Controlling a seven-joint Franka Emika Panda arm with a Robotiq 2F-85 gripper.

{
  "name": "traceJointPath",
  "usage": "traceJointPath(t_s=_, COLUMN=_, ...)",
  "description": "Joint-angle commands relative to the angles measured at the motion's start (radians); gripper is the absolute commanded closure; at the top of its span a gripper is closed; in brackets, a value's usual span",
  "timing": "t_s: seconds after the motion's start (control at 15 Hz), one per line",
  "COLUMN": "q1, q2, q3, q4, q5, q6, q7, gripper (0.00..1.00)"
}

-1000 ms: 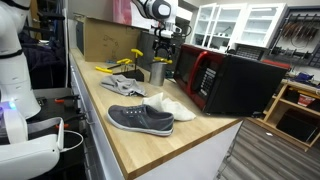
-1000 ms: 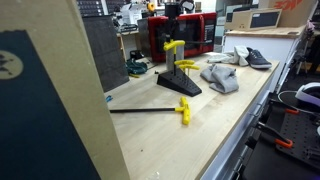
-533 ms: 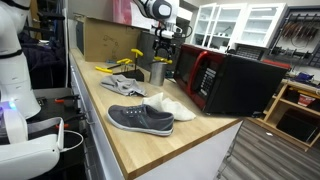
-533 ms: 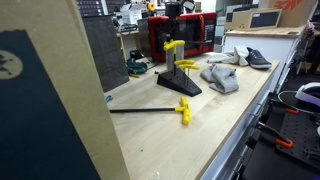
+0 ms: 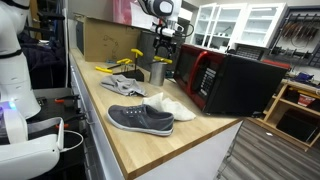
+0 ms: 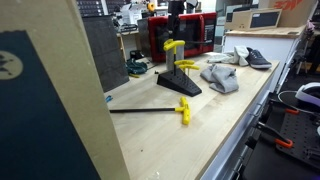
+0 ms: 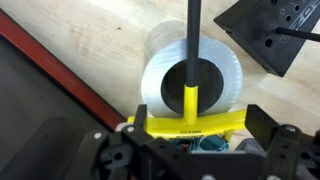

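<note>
**Inspector:** State the item at the tool.

**Assistant:** A T-handle tool with a yellow crossbar, a short yellow neck and a thin black shaft. In the wrist view it sits at lower centre, and the shaft runs straight up to the top edge of the frame.

**Inspector:** Condition of the gripper?

**Assistant:** The jaws are spread wide. The crossbar lies just below the fingertips, with its ends close to them. They do not press on it.

**Inspector:** What is below?

**Assistant:** A metal cup, round and silver with a dark interior. It is at frame centre and the shaft crosses over its mouth. In an exterior view the cup stands upper centre on the workbench, with the gripper directly above it.

**Inspector:** Surroundings and obstructions?

**Assistant:** A black stand with drilled holes is at the upper right of the wrist view, near the cup. A red-fronted microwave stands just beside the cup, to its right in frame. A grey sneaker lies well apart, lower centre.
</note>
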Motion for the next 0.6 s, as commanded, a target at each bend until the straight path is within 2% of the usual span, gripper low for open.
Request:
traceJointPath(t_s=0.0, q1=-0.012, q2=-0.041, q3=0.0, q4=-0.012, q5=0.015, q6=-0.052, q7=-0.019, gripper=0.0)
traceJointPath(t_s=0.53, q1=-0.004, q2=0.003, q3=0.002, q4=0.0, q5=-0.006, q6=-0.051, q7=-0.105, gripper=0.0)
